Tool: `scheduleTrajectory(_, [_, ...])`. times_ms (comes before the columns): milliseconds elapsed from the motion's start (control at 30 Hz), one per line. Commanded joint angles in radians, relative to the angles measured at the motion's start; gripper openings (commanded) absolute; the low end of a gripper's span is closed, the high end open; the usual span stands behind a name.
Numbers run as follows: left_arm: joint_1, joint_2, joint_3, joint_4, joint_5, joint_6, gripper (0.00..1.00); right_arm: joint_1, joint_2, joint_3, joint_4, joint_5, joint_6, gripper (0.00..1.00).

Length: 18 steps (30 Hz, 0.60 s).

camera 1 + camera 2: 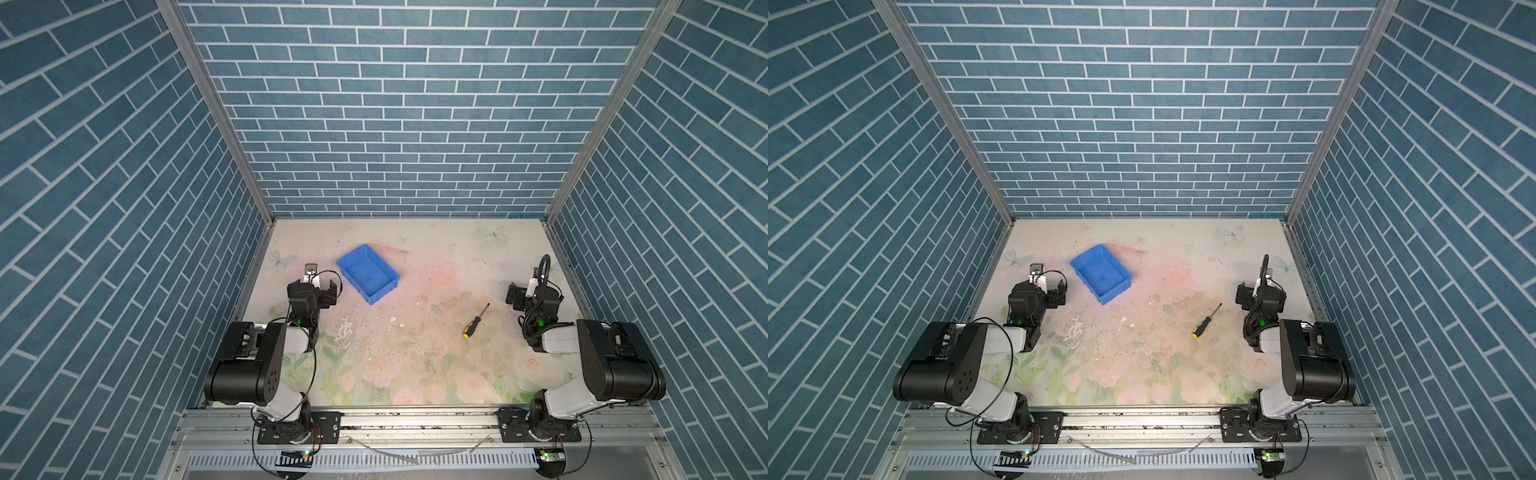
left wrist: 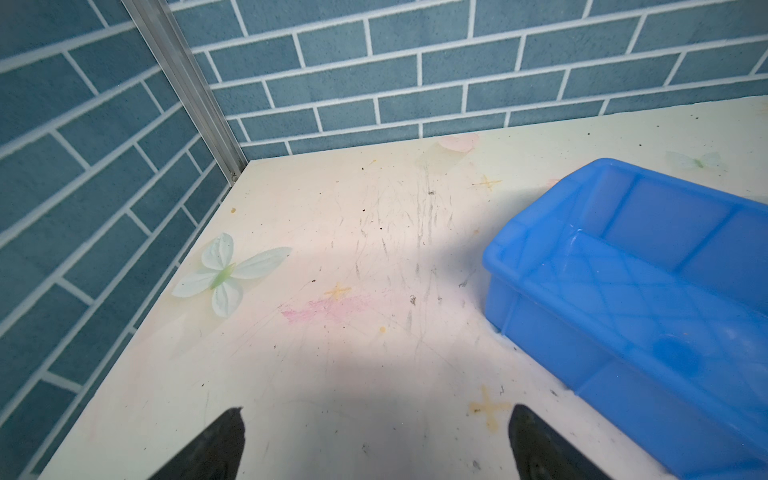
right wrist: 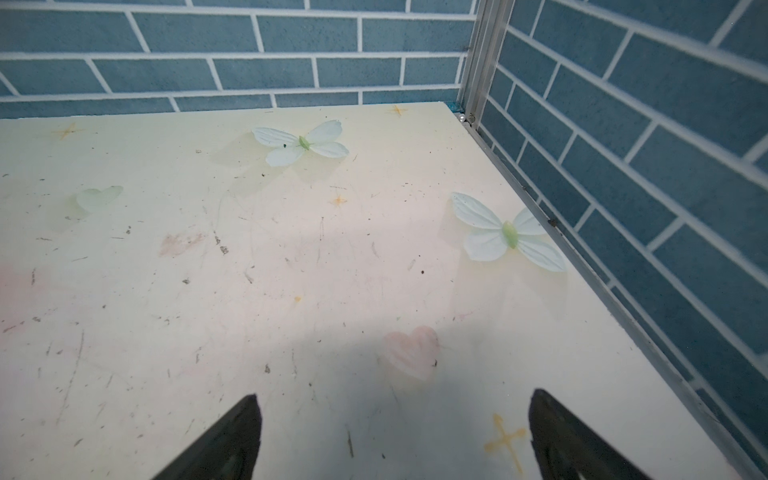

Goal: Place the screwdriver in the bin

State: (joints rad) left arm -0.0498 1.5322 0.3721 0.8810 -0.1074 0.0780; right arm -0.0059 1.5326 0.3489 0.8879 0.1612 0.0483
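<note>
The screwdriver, yellow-and-black handle and thin dark shaft, lies flat on the floral table at centre right, tip pointing away and to the right. The empty blue bin sits at the back left, turned at an angle. My left gripper is open just left of the bin, holding nothing. My right gripper is open over bare table, to the right of the screwdriver and a little behind it. Neither wrist view shows the screwdriver.
Blue brick-patterned walls close the table on three sides, with aluminium posts at the back corners. A metal rail carries both arm bases at the front. White flaked patches mark the table's middle.
</note>
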Motion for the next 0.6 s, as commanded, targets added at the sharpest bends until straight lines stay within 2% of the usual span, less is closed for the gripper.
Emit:
scheduleTrajectory(0, [0.007, -0.041, -0.002, -0.005, -0.003, -0.007, 1.00, -0.003, -0.025, 0.037, -0.033, 0.019, 0.015, 0.99])
scheduleTrajectory(300, [0.005, -0.244, 0.007, -0.183, 0.062, 0.018, 1.00, -0.003, -0.234, 0.107, -0.318, -0.017, 0.011, 0.99])
scheduleTrajectory(433, [-0.006, -0.330, 0.043, -0.294, 0.138, 0.044, 1.00, 0.005, -0.320, 0.202, -0.572, -0.003, 0.053, 0.99])
scheduleTrajectory(567, [-0.036, -0.383, 0.094, -0.412, 0.220, 0.060, 1.00, 0.044, -0.337, 0.304, -0.800, 0.012, 0.094, 0.99])
